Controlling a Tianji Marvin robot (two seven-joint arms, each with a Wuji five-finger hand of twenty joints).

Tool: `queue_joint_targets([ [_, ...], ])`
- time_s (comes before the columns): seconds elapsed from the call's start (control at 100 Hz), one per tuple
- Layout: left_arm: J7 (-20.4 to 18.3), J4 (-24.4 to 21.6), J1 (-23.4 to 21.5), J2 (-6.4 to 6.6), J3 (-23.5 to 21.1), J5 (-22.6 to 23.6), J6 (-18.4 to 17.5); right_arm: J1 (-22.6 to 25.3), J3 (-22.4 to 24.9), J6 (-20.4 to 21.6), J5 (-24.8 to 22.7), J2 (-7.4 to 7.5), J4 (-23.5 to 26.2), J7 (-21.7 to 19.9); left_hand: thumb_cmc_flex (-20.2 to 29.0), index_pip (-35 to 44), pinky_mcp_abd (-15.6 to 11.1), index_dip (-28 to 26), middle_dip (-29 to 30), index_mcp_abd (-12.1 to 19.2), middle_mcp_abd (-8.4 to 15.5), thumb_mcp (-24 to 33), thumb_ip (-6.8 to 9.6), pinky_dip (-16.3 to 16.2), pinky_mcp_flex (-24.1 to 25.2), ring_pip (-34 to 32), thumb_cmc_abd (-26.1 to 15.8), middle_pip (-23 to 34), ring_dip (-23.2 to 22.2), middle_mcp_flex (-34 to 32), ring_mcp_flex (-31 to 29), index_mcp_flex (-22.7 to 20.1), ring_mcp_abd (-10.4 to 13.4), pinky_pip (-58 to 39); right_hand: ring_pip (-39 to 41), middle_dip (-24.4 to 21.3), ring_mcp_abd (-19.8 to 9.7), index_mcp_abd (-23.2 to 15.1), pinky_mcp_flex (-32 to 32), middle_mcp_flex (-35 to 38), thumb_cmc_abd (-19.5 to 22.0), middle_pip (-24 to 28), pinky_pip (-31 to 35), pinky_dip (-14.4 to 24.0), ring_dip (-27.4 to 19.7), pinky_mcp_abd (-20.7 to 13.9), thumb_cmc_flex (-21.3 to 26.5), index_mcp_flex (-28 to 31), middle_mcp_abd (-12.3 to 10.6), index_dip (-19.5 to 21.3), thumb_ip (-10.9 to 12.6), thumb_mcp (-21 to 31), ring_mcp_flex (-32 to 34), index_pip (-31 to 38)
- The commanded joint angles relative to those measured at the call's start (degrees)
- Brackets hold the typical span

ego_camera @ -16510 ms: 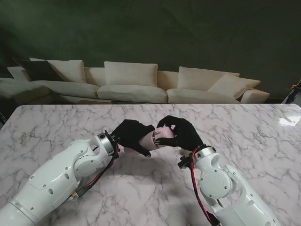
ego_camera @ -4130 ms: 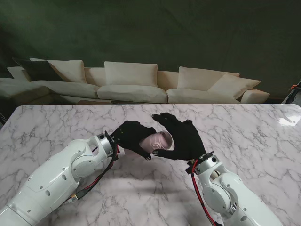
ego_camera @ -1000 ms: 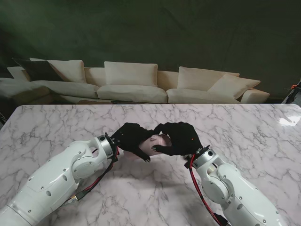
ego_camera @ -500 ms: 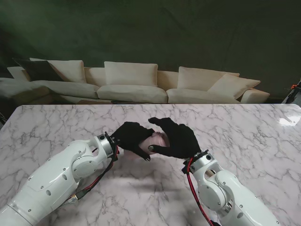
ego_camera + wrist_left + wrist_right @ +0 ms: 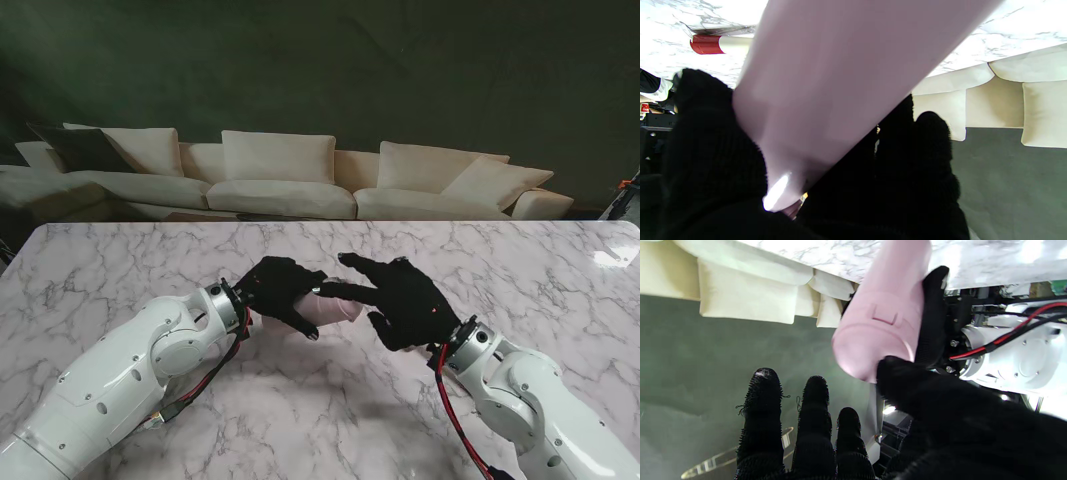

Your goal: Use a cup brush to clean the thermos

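Note:
My left hand (image 5: 280, 290), in a black glove, is shut on the pink thermos (image 5: 332, 306), which it holds tilted above the marble table (image 5: 130, 260). The thermos fills the left wrist view (image 5: 840, 83), with the black fingers (image 5: 706, 150) wrapped round it. My right hand (image 5: 405, 300) is to the right of the thermos, open with its fingers spread (image 5: 806, 426). Its thumb (image 5: 923, 390) is just clear of the thermos's rounded end (image 5: 873, 333), which bears a square recess. A white rod with a red tip (image 5: 706, 44) lies on the table; it may be the cup brush's handle.
A cream sofa (image 5: 280, 180) runs along the table's far edge, with a dark wall behind it. My left forearm (image 5: 140, 370) and right forearm (image 5: 530, 390) cross the near part of the marble top.
My right hand has drawn back to the right from over the thermos's end and spread its fingers. The left hand still holds the thermos in much the same place.

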State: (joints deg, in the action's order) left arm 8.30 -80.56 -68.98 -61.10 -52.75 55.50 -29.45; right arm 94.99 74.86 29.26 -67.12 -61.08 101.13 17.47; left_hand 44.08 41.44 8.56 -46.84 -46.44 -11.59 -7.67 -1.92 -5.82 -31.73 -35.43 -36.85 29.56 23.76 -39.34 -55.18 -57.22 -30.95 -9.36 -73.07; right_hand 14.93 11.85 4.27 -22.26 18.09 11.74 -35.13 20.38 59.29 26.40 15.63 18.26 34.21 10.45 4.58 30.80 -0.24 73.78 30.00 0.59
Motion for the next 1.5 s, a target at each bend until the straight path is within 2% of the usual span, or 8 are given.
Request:
queue_joint_targets([
  [0.0, -0.54, -0.59, 0.18, -0.12, -0.06, 0.09, -0.28, -0.01, 0.46, -0.9, 0.3, 0.57, -0.3, 0.36, 27.25, 6.66, -4.03, -2.66, -1.17, 12.74, 1.55, 21.44, 5.05, -1.48, 0.93, -7.73, -16.21, 2.65, -1.97, 0.01, -3.33, -4.03, 2.67, -2.28, -0.22, 0.6, -1.23, -2.99, 0.07, -1.49, -1.15, 1.36, -0.3, -1.17, -1.84, -1.24, 5.86, 1.05, -0.62, -1.42, -1.85, 4.25, 1.1, 0.4],
  [0.25, -0.22, -0.6, 0.11, -0.18, 0.01, 0.08, -0.48, -3.21, -1.13, -3.21, -8.73, 2.35, -4.01, 6.27, 27.24, 6.68, -4.01, -2.66, -1.18, 12.67, 1.58, 21.46, 5.03, -1.48, 0.95, -7.77, -16.2, 2.66, -1.97, 0.02, -3.37, -4.07, 2.63, -2.28, 0.97, -0.02, -1.65, -2.37, -0.87, -1.59, -1.21, 0.18, -0.19, -2.08, -1.95, 0.63, -7.17, -1.99, -0.5, -4.83, -5.41, -8.74, 0.9, 1.36],
  [0.6, -0.18, -0.66, 0.0, -0.21, 0.1, -0.07, -0.6, -7.85, -6.37, -5.57, -9.37, 2.63, -8.59, 8.84, 27.25, 6.68, -4.0, -2.67, -1.18, 12.74, 1.58, 21.5, 5.04, -1.49, 0.98, -7.77, -16.26, 2.65, -1.96, 0.04, -3.31, -4.09, 2.57, -2.31, 1.7, 0.47, -1.86, -3.02, -0.75, -1.45, -0.89, 1.12, -0.2, -2.56, -1.51, 3.92, -9.96, -0.33, -0.7, -4.72, -6.1, -11.58, 2.12, 1.32],
  [0.91, -0.08, -0.58, 0.09, -0.26, 0.41, -0.22, -0.66, -9.86, -9.45, -7.09, -7.51, 2.09, -11.14, 11.27, 27.19, 6.65, -3.9, -2.65, -1.18, 12.76, 1.52, 21.48, 4.99, -1.51, 1.01, -7.81, -16.19, 2.64, -1.96, 0.02, -3.32, -4.08, 2.5, -2.33, 4.05, 2.3, -2.23, -3.84, 0.78, -1.46, 1.73, 5.95, 1.92, -1.3, 0.56, 4.09, -13.8, 5.39, -0.06, 4.72, -8.04, -21.57, 4.93, 30.74],
  [1.07, -0.23, -0.54, 0.21, -0.26, 0.52, -0.26, -0.67, -11.01, -11.39, -7.66, -5.74, 1.5, -13.12, 14.18, 27.22, 6.66, -3.87, -2.66, -1.18, 12.77, 1.55, 21.51, 4.99, -1.53, 1.01, -7.79, -16.24, 2.65, -1.95, 0.0, -3.26, -4.1, 2.48, -2.36, 6.5, 5.91, -3.24, -5.23, 2.01, -0.26, 7.51, 15.12, 3.45, 0.53, 2.27, 4.06, -18.45, 11.19, -0.69, 7.2, -8.98, -28.51, 7.87, 42.68],
  [1.23, -0.59, -0.64, 0.25, -0.26, 0.58, -0.49, -0.5, -12.0, -13.19, -8.5, -3.79, 0.76, -14.62, 16.74, 27.21, 6.67, -3.78, -2.69, -1.19, 12.82, 1.6, 21.5, 4.98, -1.55, 1.07, -7.77, -16.31, 2.64, -1.93, 0.05, -3.26, -4.04, 2.51, -2.36, 8.13, 6.72, -3.72, -7.76, 2.16, 4.97, 11.56, 16.82, 4.3, 2.52, 3.76, 3.96, -20.04, 18.38, -1.63, 2.77, -12.29, -35.27, 9.84, 51.93],
  [1.29, -0.63, -0.58, 0.36, -0.29, 0.75, -0.6, -0.46, -12.09, -13.71, -8.95, -2.9, 0.45, -14.66, 16.83, 27.2, 6.66, -3.78, -2.68, -1.21, 12.79, 1.54, 21.47, 4.97, -1.55, 1.1, -7.76, -16.24, 2.65, -1.93, 0.04, -3.26, -4.04, 2.47, -2.34, 8.74, 6.92, -3.63, -6.51, 1.67, 6.23, 12.82, 16.99, 4.48, 3.18, 4.33, 4.42, -22.75, 21.43, -1.93, 3.39, -9.66, -35.7, 9.98, 53.57],
  [1.49, -0.84, -0.03, 1.03, -0.39, 1.8, -1.09, -0.24, -12.12, -16.24, -12.13, 2.45, -1.42, -14.65, 17.46, 27.27, 6.7, -3.9, -2.7, -1.25, 12.71, 1.61, 21.52, 4.99, -1.57, 1.02, -7.86, -16.25, 2.71, -1.96, -0.02, -3.34, -4.1, 2.5, -2.38, 13.38, 7.94, -3.22, -0.68, -1.81, 15.11, 15.77, 18.76, 4.58, 5.04, 7.27, 7.53, -25.35, 31.9, -4.16, 4.72, -9.13, -36.24, 12.7, 55.57],
])
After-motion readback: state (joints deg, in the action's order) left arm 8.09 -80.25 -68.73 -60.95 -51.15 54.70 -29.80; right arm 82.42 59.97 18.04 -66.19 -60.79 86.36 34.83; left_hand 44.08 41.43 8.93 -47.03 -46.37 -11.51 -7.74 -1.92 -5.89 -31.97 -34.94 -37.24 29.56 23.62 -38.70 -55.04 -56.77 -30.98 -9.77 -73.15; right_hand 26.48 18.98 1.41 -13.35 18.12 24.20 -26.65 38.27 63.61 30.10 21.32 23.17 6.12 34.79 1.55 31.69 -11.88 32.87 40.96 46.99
